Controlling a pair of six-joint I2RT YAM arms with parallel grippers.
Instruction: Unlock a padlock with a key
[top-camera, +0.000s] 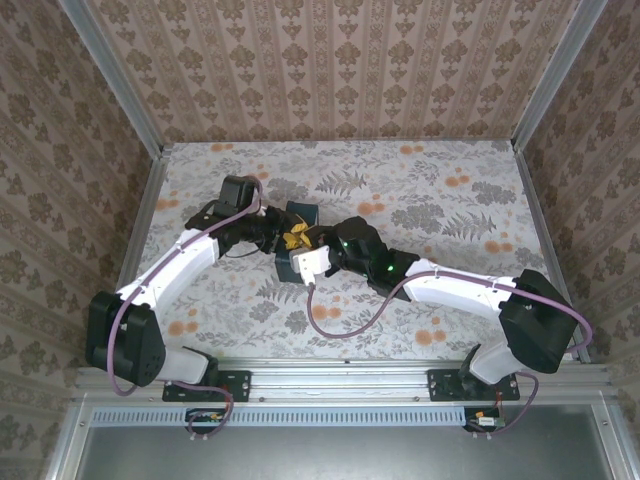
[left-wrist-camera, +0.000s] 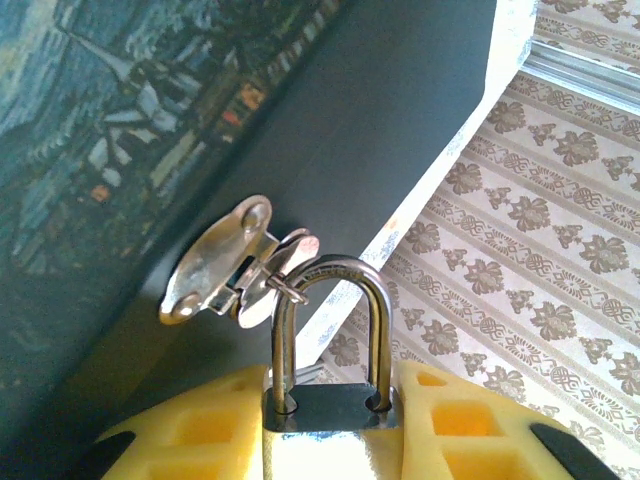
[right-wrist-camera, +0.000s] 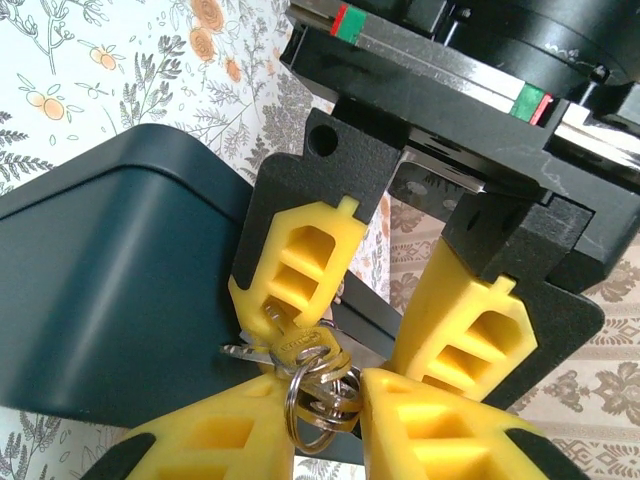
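Observation:
The padlock (left-wrist-camera: 328, 408) is a small silvery lock pinched between the yellow fingers of my left gripper (left-wrist-camera: 330, 440), which is shut on its body. Its shackle (left-wrist-camera: 336, 272) stands closed and passes through the metal hasp (left-wrist-camera: 215, 265) on the dark blue box (left-wrist-camera: 390, 130). In the right wrist view a bunch of keys on rings (right-wrist-camera: 312, 360) sits between the fingertips of my right gripper (right-wrist-camera: 320, 395), which pinches it. One key blade points up towards a yellow finger (right-wrist-camera: 300, 260) of the left gripper. From above, both grippers (top-camera: 285, 233) (top-camera: 303, 258) meet at the box (top-camera: 303, 213).
The box's dark side wall (right-wrist-camera: 110, 290) stands close on the left of the right gripper. The flowered table top (top-camera: 440, 210) stretches to the right and back. Patterned walls (top-camera: 340, 70) close the space on three sides.

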